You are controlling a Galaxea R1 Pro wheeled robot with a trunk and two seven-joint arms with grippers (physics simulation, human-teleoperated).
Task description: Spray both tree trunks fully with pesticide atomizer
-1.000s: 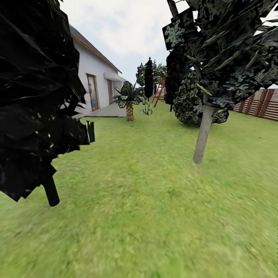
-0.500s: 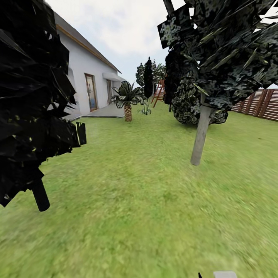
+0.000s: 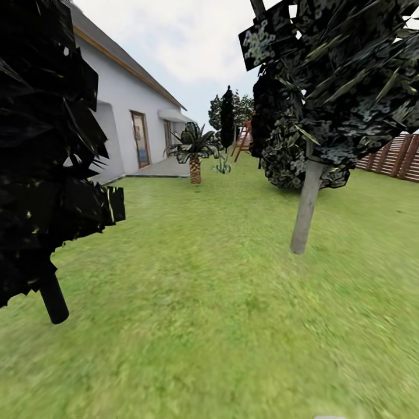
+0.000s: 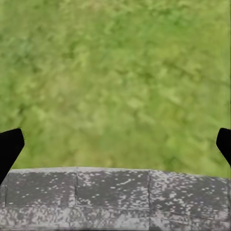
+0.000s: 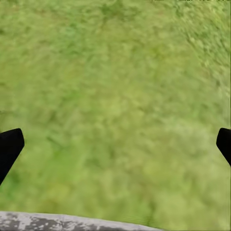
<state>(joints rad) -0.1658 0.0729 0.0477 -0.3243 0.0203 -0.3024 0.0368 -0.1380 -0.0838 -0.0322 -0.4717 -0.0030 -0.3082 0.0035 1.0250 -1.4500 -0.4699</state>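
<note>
A wide green lawn (image 3: 221,302) stretches ahead. A tree trunk (image 3: 305,206), pale and slightly tilted, stands to the right at middle distance; a black cone-shaped tree (image 3: 46,157) looms near left. The left gripper (image 4: 115,144) and right gripper (image 5: 115,147) hang over blurry grass, fingers spread apart, apparently empty.

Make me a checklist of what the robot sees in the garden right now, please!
Surface: blurry green grass floor, with a grey speckled strip at the edge of both wrist views.
Job's things: one pale tree trunk stands upright under a dark leafy crown; no atomizer seen.
Clutter: nothing seen on the grass.
Grippers: left gripper and right gripper both open, holding nothing, over grass.
Cables: nothing seen.
Surroundings: black tree close by, white house, short palm, brown slat fence, cloudy sky.
</note>
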